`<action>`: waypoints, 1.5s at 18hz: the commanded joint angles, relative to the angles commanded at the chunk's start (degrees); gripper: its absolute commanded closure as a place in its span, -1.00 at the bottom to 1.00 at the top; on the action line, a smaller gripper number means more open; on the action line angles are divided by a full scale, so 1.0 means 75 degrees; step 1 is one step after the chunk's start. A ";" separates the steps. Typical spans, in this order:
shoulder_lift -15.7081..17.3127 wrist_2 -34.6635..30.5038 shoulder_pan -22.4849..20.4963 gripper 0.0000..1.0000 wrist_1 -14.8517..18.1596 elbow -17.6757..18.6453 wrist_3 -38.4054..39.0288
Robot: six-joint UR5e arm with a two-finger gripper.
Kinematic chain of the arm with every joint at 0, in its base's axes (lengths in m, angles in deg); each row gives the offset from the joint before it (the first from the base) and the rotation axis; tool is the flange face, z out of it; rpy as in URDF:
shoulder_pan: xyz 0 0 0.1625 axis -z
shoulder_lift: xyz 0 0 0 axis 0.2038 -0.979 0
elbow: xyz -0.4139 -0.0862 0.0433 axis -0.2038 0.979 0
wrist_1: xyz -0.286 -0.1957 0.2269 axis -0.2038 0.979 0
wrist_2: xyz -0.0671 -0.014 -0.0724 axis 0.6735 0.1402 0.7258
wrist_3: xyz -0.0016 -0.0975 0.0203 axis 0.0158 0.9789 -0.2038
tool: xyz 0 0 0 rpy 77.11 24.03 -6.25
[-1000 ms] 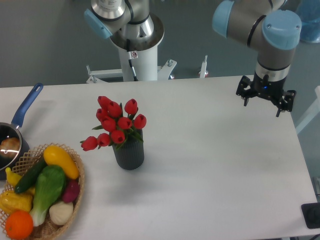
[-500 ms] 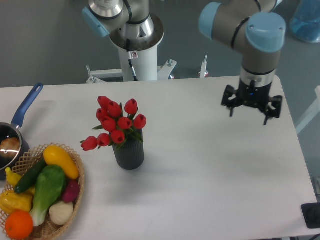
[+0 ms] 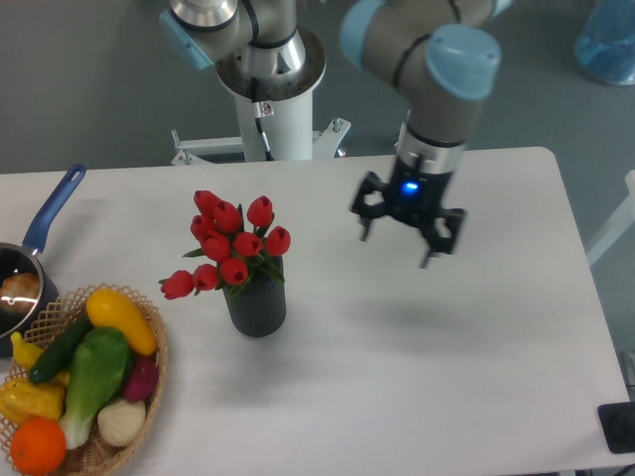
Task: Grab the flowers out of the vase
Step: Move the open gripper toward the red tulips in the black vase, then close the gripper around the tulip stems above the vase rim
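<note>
Item, nearest the camera at lower left: a wicker basket (image 3: pixel 149 327) holding toy produce, namely an orange (image 3: pixel 38 444), a white bulb-like piece (image 3: pixel 121 420), a green leafy vegetable (image 3: pixel 97 372), a dark green cucumber (image 3: pixel 60 347) and a yellow squash (image 3: pixel 121 319).

Item, just behind the basket at the left edge: a blue-handled saucepan (image 3: pixel 45 223), its contents too cropped to identify.

Item, mid-table: the vase (image 3: pixel 256 301), dark and ribbed, stood upright on the white table (image 3: pixel 476 357). The flowers (image 3: pixel 231 243), red tulip buds with green leaves, sat in its mouth, untouched.

Item, farther back and to the right of the flowers: the gripper (image 3: pixel 405 234), pointed downward above the table, well apart from the bouquet, fingers spread and apparently holding nothing.

Item, rear: the arm's white pedestal (image 3: pixel 280 119).
</note>
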 joint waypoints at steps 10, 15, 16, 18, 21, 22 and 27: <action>-0.0046 0.2225 0.0564 -1.00 0.0000 0.0187 -0.0225; -0.0116 0.3279 0.0482 -1.00 0.0000 0.0375 -0.0214; -0.0209 0.3455 0.0447 -1.00 -0.0011 0.0399 -0.0225; -0.0269 0.3632 0.0354 -0.76 -0.0012 0.0446 -0.0272; -0.0222 0.3878 0.0096 0.51 -0.0012 0.0726 -0.0728; -0.0187 0.3937 0.0002 0.87 -0.0012 0.0820 -0.0822; -0.0094 0.3996 -0.0150 1.00 0.0012 0.0856 -0.0882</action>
